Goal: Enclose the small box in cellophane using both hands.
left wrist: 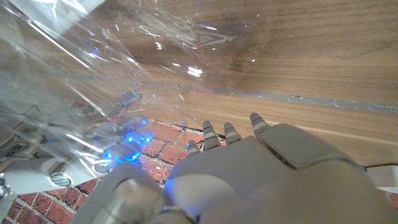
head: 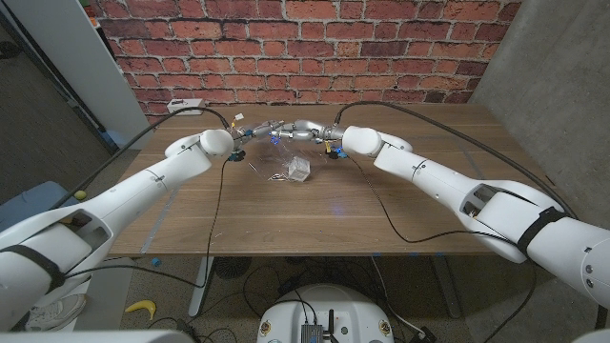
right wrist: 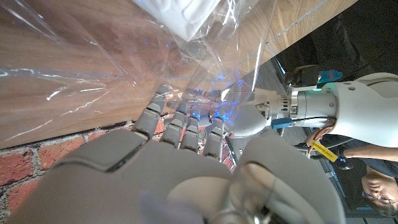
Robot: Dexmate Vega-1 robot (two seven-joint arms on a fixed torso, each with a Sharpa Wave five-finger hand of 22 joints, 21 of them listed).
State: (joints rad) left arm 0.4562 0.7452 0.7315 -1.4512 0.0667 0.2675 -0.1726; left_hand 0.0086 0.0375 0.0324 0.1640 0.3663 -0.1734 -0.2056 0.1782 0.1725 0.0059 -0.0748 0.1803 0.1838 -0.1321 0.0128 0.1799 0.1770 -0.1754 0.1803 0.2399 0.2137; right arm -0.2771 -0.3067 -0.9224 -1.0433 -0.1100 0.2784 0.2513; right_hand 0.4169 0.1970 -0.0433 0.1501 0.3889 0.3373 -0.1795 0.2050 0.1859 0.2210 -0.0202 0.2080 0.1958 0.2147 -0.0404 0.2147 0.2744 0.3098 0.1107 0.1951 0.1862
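Slipping film: both hands meet high over the far middle of the table (head: pixel 400 219), and the cellophane (head: pixel 272 164) hangs between them as a loose, creased sheet; if either hand eases its hold, the sheet would likely drop or slide off the small box (head: pixel 299 170); I judge this the main risk, since the film looks slick and springy
Tearing or bunching: pulling the two hands apart unevenly could stretch the film into a rope or split it along a crease; the wrinkles in the left wrist view suggest it is already gathered on one side
Box shifting: the box looks light, so a tug on the film could drag or tip it before it is enclosed
Left hand (head: pixel 255 131): raised beside the right hand with the film draped before its fingertips (left wrist: pixel 211 132); whether the fingers pinch the sheet I cannot tell
Right hand (head: pixel 303 130): fingers (right wrist: pixel 186 124) extended side by side toward the film; a grip is not plainly shown, so I cannot tell
Box position: on the table just below the joined hands, under or within the film; the right wrist view shows its pale corner (right wrist: pixel 180 15) behind the clear sheet
Box look: small, white to translucent, cube-like, with sharp edges; glare hides the finer detail
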